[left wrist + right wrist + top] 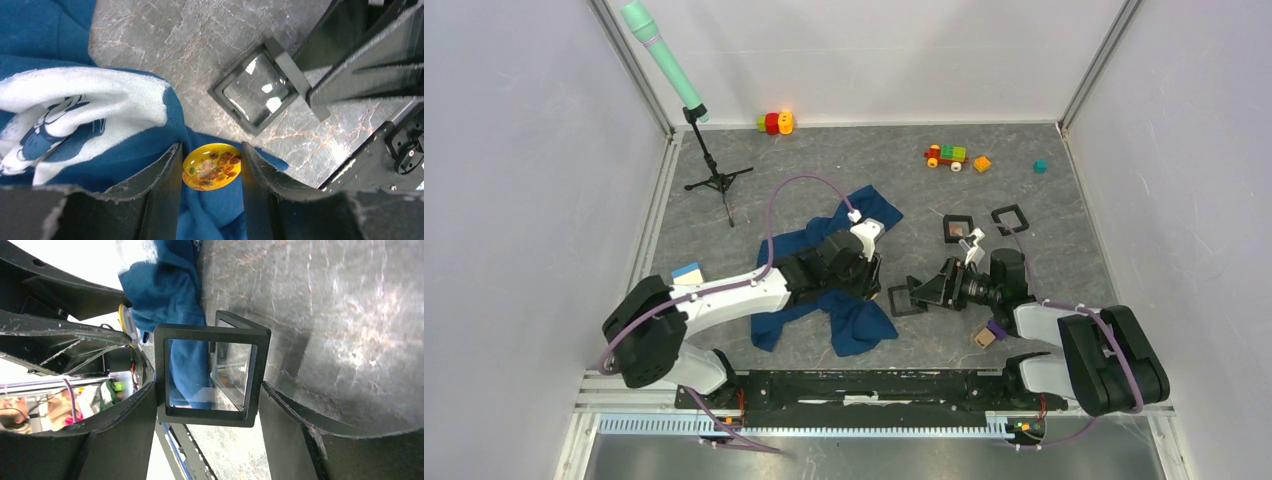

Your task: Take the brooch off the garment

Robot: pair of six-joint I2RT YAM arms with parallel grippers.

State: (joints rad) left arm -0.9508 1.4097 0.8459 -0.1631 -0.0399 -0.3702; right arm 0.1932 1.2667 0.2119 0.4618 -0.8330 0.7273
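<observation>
The dark blue T-shirt (864,325) lies crumpled at the table's middle; its white mouse print (75,105) shows in the left wrist view. A yellow oval brooch (211,167) with a flower picture is held in my left gripper, off the blue cloth. My left gripper (211,150) is over the shirt, its fingers closed against both sides of the brooch. In the right wrist view the brooch (125,320) shows edge-on. My right gripper (206,390) is shut on an open black square display case (210,332), held just right of the shirt (904,298).
Two more black cases (958,228) (1009,218) lie behind the right arm. A toy train (946,156), orange block (981,164), teal cube (1040,166) and red-yellow toy (775,123) sit at the back. A tripod (714,180) stands back left.
</observation>
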